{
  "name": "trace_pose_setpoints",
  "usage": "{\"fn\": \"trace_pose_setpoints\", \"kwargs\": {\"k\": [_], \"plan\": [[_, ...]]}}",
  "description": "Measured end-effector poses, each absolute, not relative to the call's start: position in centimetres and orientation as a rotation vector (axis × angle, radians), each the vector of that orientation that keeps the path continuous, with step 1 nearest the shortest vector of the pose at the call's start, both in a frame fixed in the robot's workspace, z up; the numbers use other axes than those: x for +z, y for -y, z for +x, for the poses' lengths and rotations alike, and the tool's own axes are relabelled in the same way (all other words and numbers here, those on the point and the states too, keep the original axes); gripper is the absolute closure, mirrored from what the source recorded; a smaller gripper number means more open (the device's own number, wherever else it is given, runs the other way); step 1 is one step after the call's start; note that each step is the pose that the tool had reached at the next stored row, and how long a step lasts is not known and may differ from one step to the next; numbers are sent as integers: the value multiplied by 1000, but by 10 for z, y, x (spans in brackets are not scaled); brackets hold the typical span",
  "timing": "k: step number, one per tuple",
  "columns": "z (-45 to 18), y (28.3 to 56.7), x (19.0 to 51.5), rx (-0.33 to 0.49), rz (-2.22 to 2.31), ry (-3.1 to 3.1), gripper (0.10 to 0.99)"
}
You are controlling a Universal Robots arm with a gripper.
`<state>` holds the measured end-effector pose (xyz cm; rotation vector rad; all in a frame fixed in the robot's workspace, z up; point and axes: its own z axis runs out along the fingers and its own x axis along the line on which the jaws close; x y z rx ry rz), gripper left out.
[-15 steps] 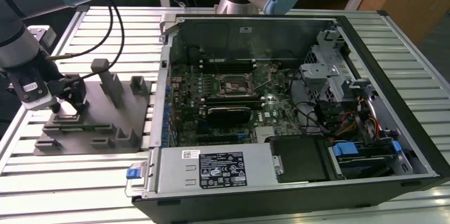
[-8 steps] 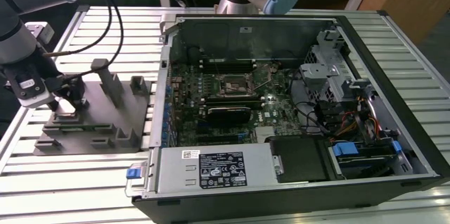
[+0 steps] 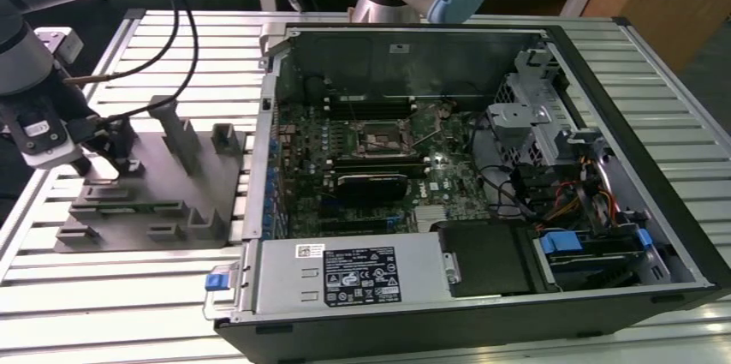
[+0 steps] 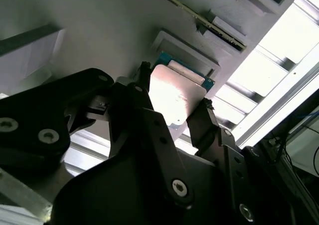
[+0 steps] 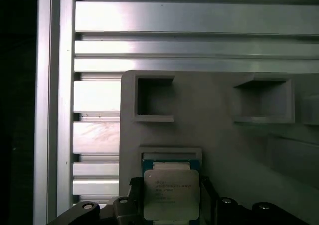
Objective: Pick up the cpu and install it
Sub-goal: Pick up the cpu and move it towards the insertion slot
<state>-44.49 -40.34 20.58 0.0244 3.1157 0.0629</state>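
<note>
Grey fixture block (image 5: pixel 224 145): tool (image 4: pixel 174 89) clasps cpu (image 5: pixel 171 195) at its pocket (image 5: pixel 169 150).

Cpu (image 5: pixel 171 194): smooth silvery metal lid with a satin sheen, glare-bright in the second wrist view, and a thin green rim.
Fixture block (image 5: pixel 224 130): grey plastic, matt, smooth.
Table (image 5: pixel 199 18): ribbed bare aluminium slats, brushed sheen.
Gripper (image 4: pixel 173 93) body: black, semi-matt.
Computer case (image 3: pixel 400 68): bare grey sheet metal inside, black outside.

Glare on cpu (image 4: pixel 174 98) top; fingers (image 4: pixel 205 125) backlit, dark; bright bkgd.
</note>
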Motion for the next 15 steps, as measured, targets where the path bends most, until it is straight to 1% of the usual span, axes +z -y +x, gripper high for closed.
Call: {"fn": "trace_pose_setpoints", "kwargs": {"k": [15], "plan": [[-445, 403, 232, 63, 24, -3115, 545]]}}
